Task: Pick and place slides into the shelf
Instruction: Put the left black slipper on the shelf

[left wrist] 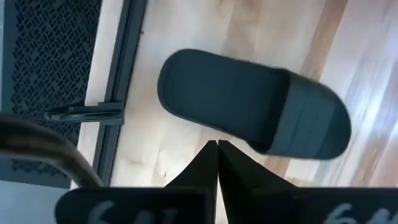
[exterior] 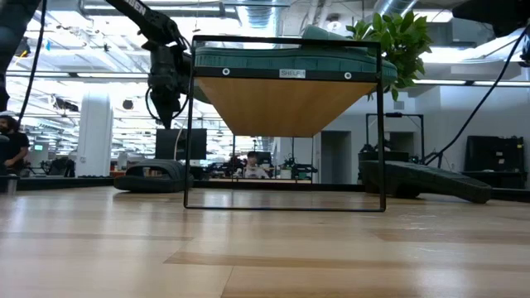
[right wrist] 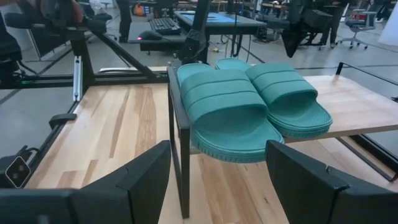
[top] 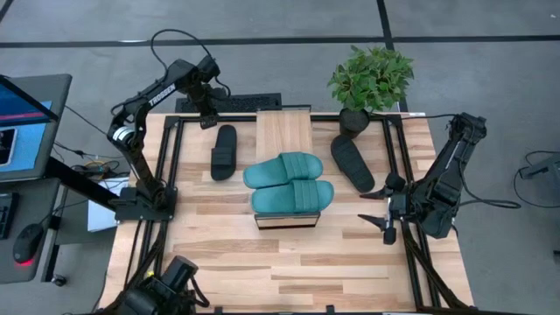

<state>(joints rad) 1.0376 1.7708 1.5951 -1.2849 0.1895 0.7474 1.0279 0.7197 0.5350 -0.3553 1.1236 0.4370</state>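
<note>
Two teal slides (top: pixel 290 182) lie side by side on the shelf (top: pixel 283 131), soles down on its plank top; they show close up in the right wrist view (right wrist: pixel 249 102). One black slide (top: pixel 224 150) lies sole down on the table left of the shelf, another black slide (top: pixel 352 162) on its right. My left gripper (top: pixel 208 118) hangs shut above the left black slide's far end (left wrist: pixel 249 106), well clear of it in the low view (exterior: pixel 167 116). My right gripper (top: pixel 382 216) waits open near the table's right edge, level, facing the shelf (right wrist: pixel 217 180).
A potted plant (top: pixel 372 79) stands at the far right corner, close to the right black slide. A black grille (top: pixel 254 103) lies along the far edge. Black frame rails (top: pixel 166 175) border the table's sides. The shelf stands on thin black legs (exterior: pixel 189 124). Bare wood lies toward the near edge.
</note>
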